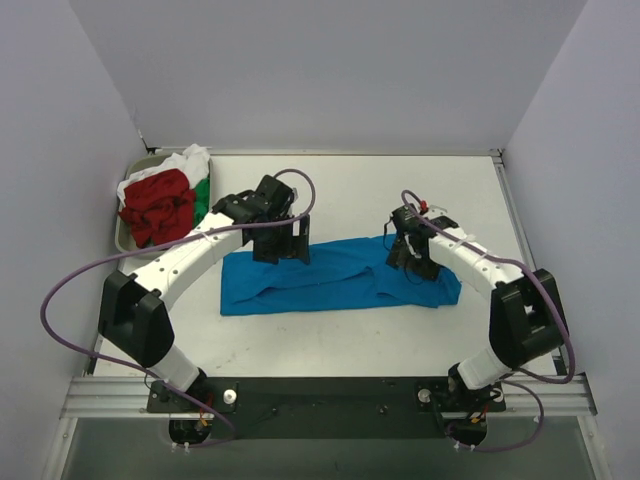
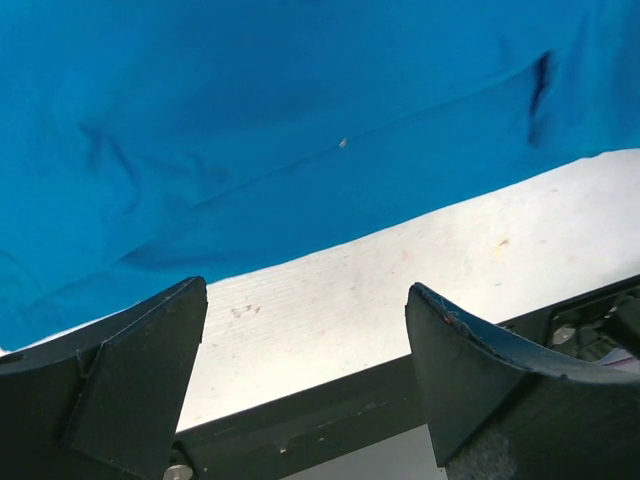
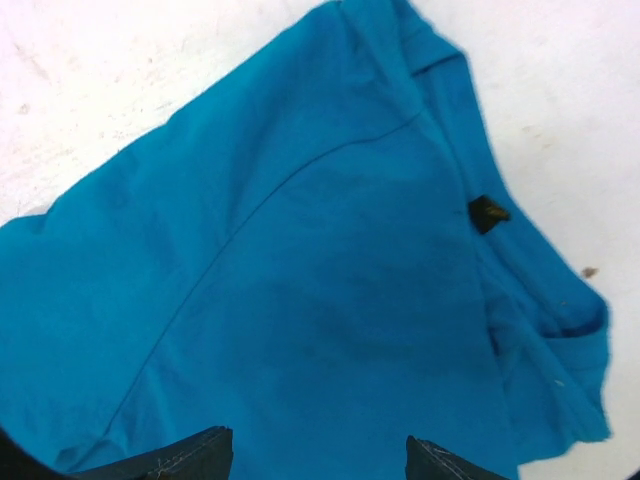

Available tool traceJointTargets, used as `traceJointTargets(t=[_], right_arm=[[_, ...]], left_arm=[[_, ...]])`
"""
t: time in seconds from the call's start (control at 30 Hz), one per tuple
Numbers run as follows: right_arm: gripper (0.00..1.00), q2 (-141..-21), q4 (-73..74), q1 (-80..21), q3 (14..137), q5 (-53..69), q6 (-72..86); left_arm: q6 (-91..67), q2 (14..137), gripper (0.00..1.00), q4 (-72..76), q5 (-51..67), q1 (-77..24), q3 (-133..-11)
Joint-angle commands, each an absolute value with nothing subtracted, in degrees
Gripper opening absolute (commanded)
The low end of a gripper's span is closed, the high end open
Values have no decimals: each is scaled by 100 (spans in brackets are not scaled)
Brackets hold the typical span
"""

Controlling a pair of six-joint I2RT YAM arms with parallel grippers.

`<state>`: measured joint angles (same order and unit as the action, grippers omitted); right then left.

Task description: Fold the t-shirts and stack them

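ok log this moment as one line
blue t-shirt: laid out on table | left gripper: open, at its far edge | right gripper: open, near its black tag | other shirts: piled in tray

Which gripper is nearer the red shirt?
Left. Left gripper over the blue shirt, at the end nearest the red shirt; right gripper over the far end.

The t-shirt (image 1: 335, 275) spread mid-table is plain bright blue, with a small black tag (image 3: 487, 213). At ten o'clock, a grey tray (image 1: 119, 238) holds a red shirt (image 1: 160, 205), a green shirt (image 1: 203, 199) and a white shirt (image 1: 191, 160), all plain. The table (image 1: 400, 190) is white. The arms (image 1: 190, 258) are white with black joints, and their cables (image 1: 60, 290) are purple.
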<state>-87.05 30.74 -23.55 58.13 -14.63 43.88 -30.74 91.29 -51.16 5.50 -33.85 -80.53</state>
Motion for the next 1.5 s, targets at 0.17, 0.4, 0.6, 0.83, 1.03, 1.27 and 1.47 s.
traceJointTargets(t=[0.17, 0.4, 0.6, 0.83, 1.03, 1.27, 1.47], right_arm=[[68, -8903, 1996, -1855, 5195, -782, 4649], [69, -8465, 56, -1354, 4246, 209, 4589], [69, -7991, -335, -1248, 4174, 387, 4474], [70, -7550, 528, -1204, 4764, 88, 4298], [71, -7778, -421, -862, 4360, 561, 4429], [72, -8278, -1308, -589, 4096, 1010, 4473], [75, -8595, -1994, -501, 3990, 1476, 4597]], left_arm=[[-3059, 8939, 91, -5028, 518, -3384, -7383], [-3050, 8974, 91, -4834, 729, -3401, -7260], [-3015, 9035, 91, -4790, 747, -3419, -7207], [-3032, 9097, 91, -4755, 791, -3419, -7251], [-3041, 8992, 91, -4702, 835, -3419, -7312], [-2997, 8509, 97, -4606, 546, -3410, -7374], [-3015, 8104, 97, -4597, 290, -3375, -7357]])
